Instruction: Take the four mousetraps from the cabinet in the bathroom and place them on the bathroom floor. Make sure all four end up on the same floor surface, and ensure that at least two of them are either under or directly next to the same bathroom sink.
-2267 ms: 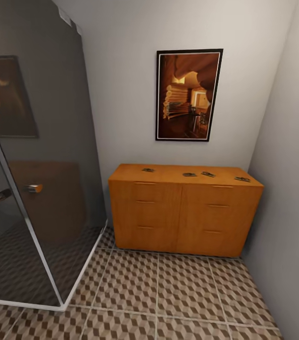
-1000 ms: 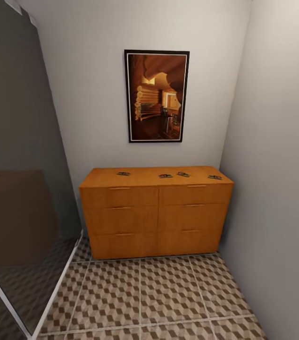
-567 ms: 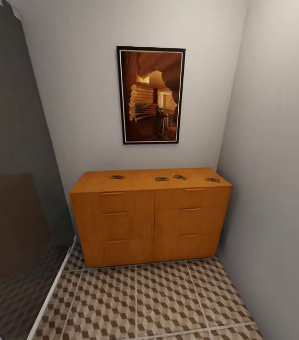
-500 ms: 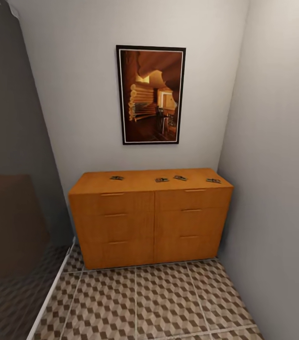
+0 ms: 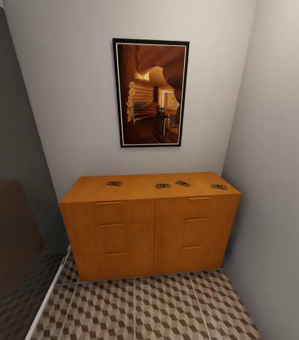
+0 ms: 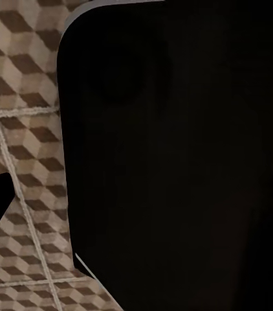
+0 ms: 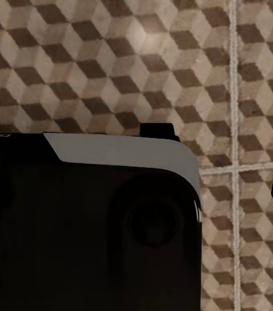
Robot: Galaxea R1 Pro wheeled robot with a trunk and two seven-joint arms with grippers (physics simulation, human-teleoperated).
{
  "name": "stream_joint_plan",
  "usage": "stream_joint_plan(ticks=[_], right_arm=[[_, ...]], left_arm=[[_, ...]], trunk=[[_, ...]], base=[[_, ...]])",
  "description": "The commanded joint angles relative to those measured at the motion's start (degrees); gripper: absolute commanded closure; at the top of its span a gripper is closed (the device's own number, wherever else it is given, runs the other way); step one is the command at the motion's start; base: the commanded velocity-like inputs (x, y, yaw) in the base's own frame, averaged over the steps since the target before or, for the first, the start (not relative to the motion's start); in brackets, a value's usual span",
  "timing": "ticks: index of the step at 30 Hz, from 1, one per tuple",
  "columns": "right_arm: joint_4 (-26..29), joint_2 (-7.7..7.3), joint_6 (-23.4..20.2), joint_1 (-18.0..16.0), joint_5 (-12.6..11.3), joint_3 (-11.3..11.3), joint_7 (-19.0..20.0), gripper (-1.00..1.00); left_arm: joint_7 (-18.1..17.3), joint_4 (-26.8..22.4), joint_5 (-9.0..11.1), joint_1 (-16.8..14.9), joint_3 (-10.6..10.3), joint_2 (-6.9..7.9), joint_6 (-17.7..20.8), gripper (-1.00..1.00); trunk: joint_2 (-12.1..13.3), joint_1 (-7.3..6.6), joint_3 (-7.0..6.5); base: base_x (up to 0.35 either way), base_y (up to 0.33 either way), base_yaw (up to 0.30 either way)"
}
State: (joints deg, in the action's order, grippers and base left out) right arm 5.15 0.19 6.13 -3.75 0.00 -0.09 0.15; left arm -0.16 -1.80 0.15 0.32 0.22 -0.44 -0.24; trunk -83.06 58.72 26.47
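The cabinet (image 5: pixel 152 226) stands against the back wall under a framed picture (image 5: pixel 151 93), its right end close to the side wall (image 5: pixel 286 165) and its left end near a dark glass panel (image 5: pixel 8 189). All four mousetraps lie on its flat top, none on the tiles yet. The leftmost mousetrap (image 5: pixel 114 183) sits alone over the left bank of drawers, well apart from the rest. The second mousetrap (image 5: pixel 162 186) and third mousetrap (image 5: pixel 183 183) lie near each other just right of the centre seam. The fourth mousetrap (image 5: pixel 219 187) rests close to the right-hand end of the top, near the front edge. Each one is set back a little from the front lip — the two middle ones sit about halfway in.

In front of the cabinet the bathroom floor (image 5: pixel 135 311) runs open between the white sill of the glass panel at left and the side wall at right.

In the left wrist view a large black body of the robot (image 6: pixel 175 162) covers most of the tiles; a black tip shows at one edge, and I cannot tell whether the left pincer is wide or narrow. The right wrist view is much the same — dark housing (image 7: pixel 91 227) over cube-patterned tiles, small black tips at the rim, and the state of the right pincer cannot be told.
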Motion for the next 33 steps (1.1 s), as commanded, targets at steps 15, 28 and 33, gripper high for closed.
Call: stream_joint_plan(ticks=[15,28,33], right_arm=[[-0.1,-0.27,0.2,0.0,0.3,0.3,0.0,-1.0],[-0.2,-0.27,0.3,0.0,0.4,0.5,0.0,-1.0],[-0.2,-0.27,0.2,0.0,0.5,0.5,0.0,-1.0]], left_arm=[[0.0,-0.1,0.0,0.0,0.0,-0.05,0.0,-1.0],[-0.1,0.0,0.0,0.0,0.0,-0.42,0.0,-1.0],[0.0,0.0,0.1,0.0,0.1,-0.32,0.0,-1.0]], trunk=[[0.0,0.01,0.04],[0.0,0.01,0.04],[0.0,0.01,0.04]], base=[[0.022,0.0,0.0],[0.0,0.0,0.0],[0.0,0.0,0.0]])
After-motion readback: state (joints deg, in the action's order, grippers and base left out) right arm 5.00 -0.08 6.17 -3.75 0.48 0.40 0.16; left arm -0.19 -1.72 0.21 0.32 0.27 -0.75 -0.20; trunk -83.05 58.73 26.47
